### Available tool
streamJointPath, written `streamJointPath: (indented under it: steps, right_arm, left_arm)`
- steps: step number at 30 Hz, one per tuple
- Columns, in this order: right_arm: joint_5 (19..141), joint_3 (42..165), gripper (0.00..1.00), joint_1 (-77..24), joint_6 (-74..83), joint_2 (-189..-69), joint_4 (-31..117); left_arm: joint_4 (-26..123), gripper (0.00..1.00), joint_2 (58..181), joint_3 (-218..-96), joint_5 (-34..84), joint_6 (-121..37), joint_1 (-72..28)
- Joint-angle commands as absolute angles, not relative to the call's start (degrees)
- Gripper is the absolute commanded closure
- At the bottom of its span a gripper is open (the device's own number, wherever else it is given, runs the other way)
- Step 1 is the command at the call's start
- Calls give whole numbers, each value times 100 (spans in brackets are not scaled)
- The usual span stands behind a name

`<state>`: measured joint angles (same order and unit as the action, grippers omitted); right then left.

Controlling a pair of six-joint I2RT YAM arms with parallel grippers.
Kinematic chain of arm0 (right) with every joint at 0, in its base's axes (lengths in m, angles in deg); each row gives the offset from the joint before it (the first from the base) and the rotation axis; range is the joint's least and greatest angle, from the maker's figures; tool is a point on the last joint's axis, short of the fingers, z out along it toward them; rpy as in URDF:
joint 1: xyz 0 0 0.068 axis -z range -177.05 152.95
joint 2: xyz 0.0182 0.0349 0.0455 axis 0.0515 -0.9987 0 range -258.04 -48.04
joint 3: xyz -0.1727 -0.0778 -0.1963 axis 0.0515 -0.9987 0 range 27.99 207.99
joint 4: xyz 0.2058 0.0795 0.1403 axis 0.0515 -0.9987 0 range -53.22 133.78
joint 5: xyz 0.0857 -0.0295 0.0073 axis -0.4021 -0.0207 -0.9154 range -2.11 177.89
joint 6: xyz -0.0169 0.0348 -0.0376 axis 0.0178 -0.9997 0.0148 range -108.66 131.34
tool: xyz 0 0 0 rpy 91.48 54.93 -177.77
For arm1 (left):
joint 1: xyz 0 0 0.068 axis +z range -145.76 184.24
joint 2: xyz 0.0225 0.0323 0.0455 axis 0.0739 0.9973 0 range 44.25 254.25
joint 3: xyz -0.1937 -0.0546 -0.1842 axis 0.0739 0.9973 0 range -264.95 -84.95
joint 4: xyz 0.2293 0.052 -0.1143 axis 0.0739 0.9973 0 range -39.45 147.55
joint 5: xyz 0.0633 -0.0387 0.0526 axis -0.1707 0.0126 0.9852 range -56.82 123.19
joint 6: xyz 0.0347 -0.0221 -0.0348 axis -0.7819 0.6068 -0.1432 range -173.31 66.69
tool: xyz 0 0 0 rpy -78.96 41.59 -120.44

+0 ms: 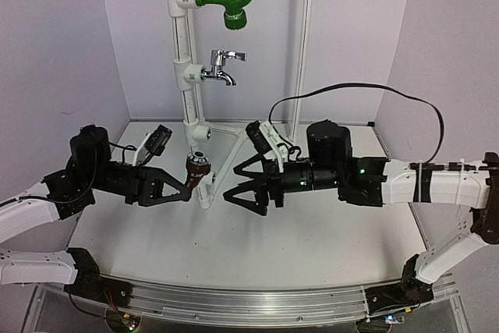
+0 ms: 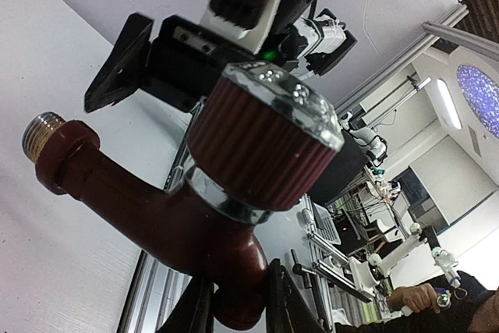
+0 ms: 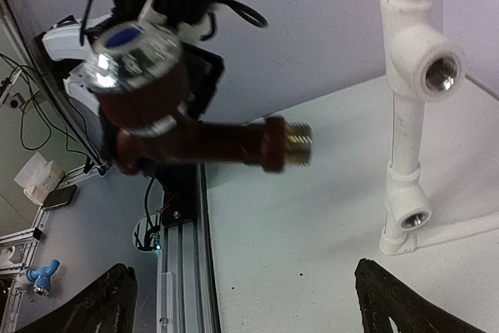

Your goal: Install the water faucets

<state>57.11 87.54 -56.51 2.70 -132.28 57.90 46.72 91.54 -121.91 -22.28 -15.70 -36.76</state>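
Observation:
A dark reddish-brown faucet with a ribbed round knob hangs well above the table beside the white pipe riser. My left gripper is shut on its spout end; in the left wrist view the fingers clamp the faucet. Its brass threaded end points toward an empty tee fitting. A chrome lever faucet sits in a higher tee on the riser. My right gripper stands wide open, facing the brown faucet from the right with nothing between its fingers.
An upside-down green faucet is fitted at the top of the riser. Another empty tee sits near the riser's foot. A second thin white pipe stands behind. Purple walls close the back and sides of the table.

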Motion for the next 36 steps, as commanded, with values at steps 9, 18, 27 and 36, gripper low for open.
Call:
streamJointPath:
  steps: [9, 18, 27, 36]
  right_arm:
    - [5793, 9249, 7, -5669, -344, -13257, 6363]
    - [6783, 9124, 24, -5778, -1256, -13595, 6899]
    - [7031, 8895, 84, -5780, -1455, -13679, 6891]
    - [2893, 8590, 100, -4865, -1207, -13385, 7410]
  left_arm:
    - [3877, 100, 10347, -12783, -1041, -1836, -4147]
    - [3691, 100, 10776, -12916, -568, -1926, -4644]
    - [3589, 84, 11009, -13061, -287, -1927, -4832]
    - [3588, 3, 10170, -12490, 20, -2009, -4832]
